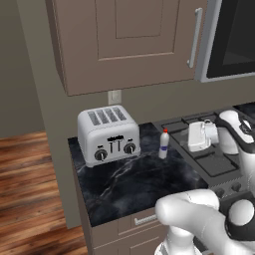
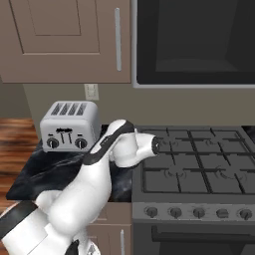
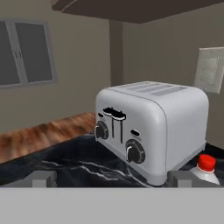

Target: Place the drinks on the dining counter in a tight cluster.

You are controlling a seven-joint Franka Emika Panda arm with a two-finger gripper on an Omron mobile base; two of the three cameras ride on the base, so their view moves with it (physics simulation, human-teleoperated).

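- Your gripper point(image 1: 191, 137) hangs low over the stove point(image 1: 209, 159), jaws spread wide, gripping nothing.
- You have the white red-capped bottle point(image 1: 164, 144) upright on the narrow marble worktop point(image 1: 129, 184), at the toaster's point(image 1: 108, 134) three o'clock, just beside it.

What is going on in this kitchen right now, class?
A white robot arm reaches across the narrow black marble worktop beside the stove. Its claw is open and holds nothing. A slim white bottle with a red cap stands upright on that worktop, just to the right of the silver four-slot toaster. The claw hovers to the bottle's right, over the stove, not touching it.
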